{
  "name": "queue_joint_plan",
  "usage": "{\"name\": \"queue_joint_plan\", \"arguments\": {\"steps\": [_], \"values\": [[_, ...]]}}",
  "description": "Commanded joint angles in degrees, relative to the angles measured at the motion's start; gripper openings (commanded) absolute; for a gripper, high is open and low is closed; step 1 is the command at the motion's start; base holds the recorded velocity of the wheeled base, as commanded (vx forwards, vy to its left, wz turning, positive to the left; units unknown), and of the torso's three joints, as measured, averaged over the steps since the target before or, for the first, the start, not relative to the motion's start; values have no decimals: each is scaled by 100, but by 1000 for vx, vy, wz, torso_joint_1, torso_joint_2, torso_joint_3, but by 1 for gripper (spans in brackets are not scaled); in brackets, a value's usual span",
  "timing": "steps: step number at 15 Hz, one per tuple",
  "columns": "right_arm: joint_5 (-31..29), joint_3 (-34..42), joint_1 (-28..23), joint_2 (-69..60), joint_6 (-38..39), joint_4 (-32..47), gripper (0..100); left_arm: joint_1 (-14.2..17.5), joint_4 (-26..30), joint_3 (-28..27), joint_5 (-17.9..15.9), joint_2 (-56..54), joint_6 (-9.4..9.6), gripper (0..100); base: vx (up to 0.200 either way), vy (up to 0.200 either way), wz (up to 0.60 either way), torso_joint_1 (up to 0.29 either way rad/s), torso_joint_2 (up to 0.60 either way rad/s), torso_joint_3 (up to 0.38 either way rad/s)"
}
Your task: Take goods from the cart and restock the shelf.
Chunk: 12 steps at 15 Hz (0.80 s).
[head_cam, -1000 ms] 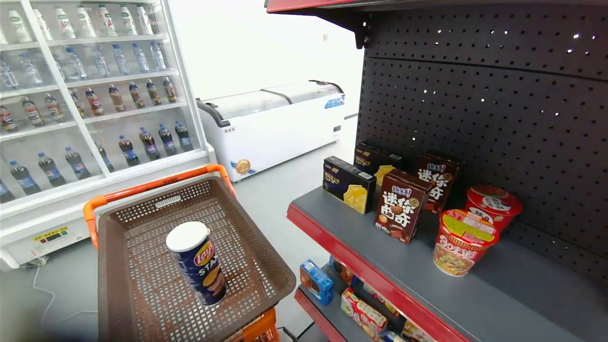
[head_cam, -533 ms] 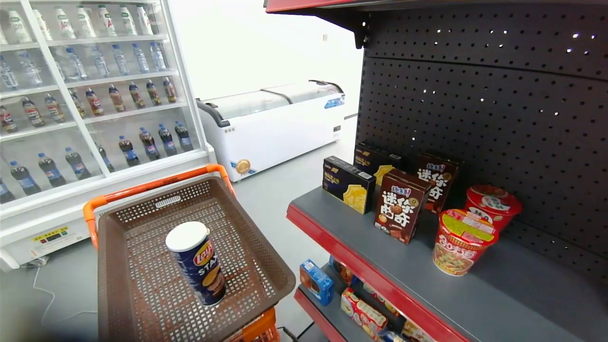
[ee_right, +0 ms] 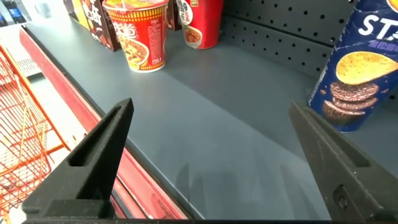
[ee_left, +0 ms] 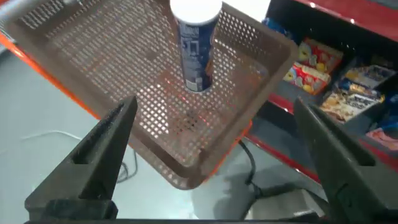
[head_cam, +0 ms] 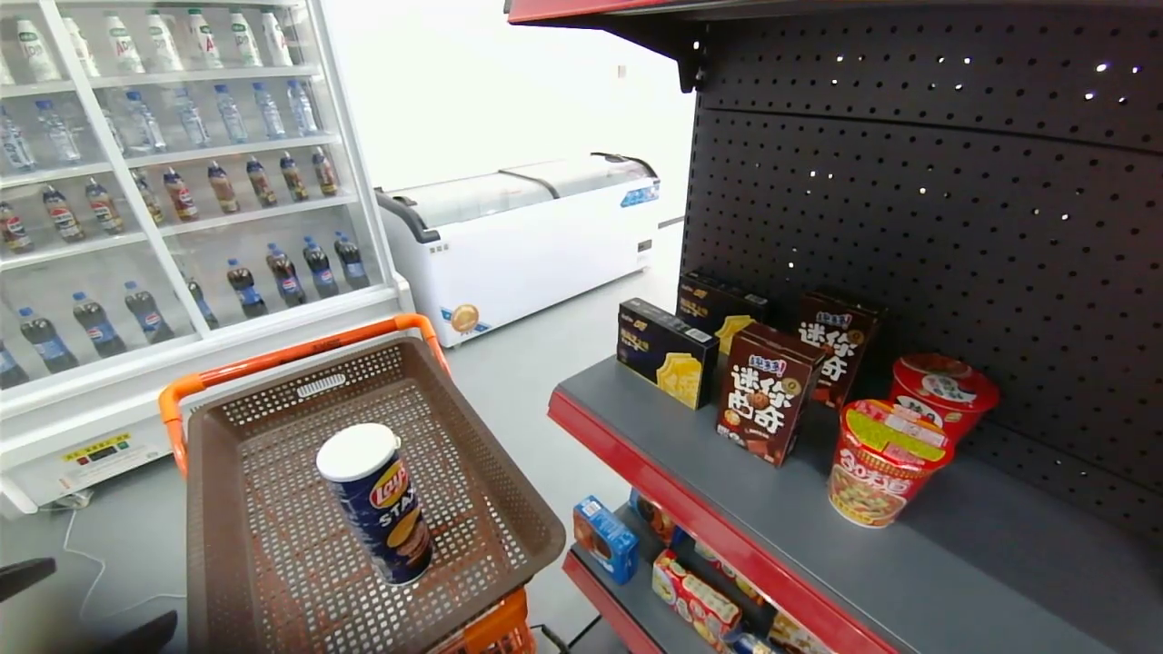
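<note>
Chip can [head_cam: 377, 504] upright on the mesh floor of the cart basket [head_cam: 273, 409], white lid up, dark blue wrap, touched by nothing. Left claw [ee_left: 214, 162] spread wide and empty, hanging outside the basket's left edge, with the can ahead and lower down, well apart from both fingers. Right claw [ee_right: 214, 165] likewise spread wide with nothing between, low over the bare grey board of the shelf [ee_right: 249, 124]. Near one of its fingers, a second chip can [ee_right: 357, 68] standing on that board, close to the pegboard back [ee_right: 280, 37]. Farther along the board, two red noodle cups [head_cam: 881, 463], one in front of the other, both upright. Beyond them, two brown snack boxes [head_cam: 763, 395] and two dark blue boxes [head_cam: 668, 352], all on end, the front ones nearer the red shelf edge. Orange handle [head_cam: 291, 354] along the basket's far rim. Lower shelf [head_cam: 595, 595] under the board, with small coloured packs. Behind the cart, a glass-door cooler [head_cam: 164, 182] lined with bottles, and beside it a white chest freezer [head_cam: 527, 236].
</note>
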Motion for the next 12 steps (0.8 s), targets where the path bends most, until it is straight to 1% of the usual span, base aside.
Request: {"name": "queue_joint_plan", "arguments": {"steps": [1, 2, 3, 5, 7, 8, 9, 10, 12], "values": [[1, 0, 3, 2, -2, 0, 100, 362, -421, 143, -199, 1101, 109, 100, 0, 0, 0, 0, 0, 0], [1, 0, 3, 2, 6, 0, 100, 494, -781, 160, -304, 1435, 162, 100, 0, 0, 0, 0, 0, 0], [1, 0, 3, 2, -2, 0, 100, 547, -1141, 187, -401, 1883, 223, 100, 0, 0, 0, 0, 0, 0], [1, 0, 3, 2, 6, 0, 100, 556, -1669, 301, -418, 2402, 434, 100, 0, 0, 0, 0, 0, 0], [1, 0, 3, 2, -2, 0, 100, 521, -2161, 459, -418, 2841, 513, 100, 0, 0, 0, 0, 0, 0], [1, 0, 3, 2, -2, 0, 100, 521, -2161, 459, -418, 2841, 513, 100, 0, 0, 0, 0, 0, 0], [1, 0, 3, 2, -2, 0, 100, 415, -2609, 635, -445, 3140, 531, 100, 0, 0, 0, 0, 0, 0], [1, 0, 3, 2, -2, 0, 100, 37, -3295, 881, -480, 3500, 469, 100, 0, 0, 0, 0, 0, 0], [1, 0, 3, 2, 6, 0, 100, -112, -3831, 995, -489, 3940, 469, 100, 0, 0, 0, 0, 0, 0]]}}
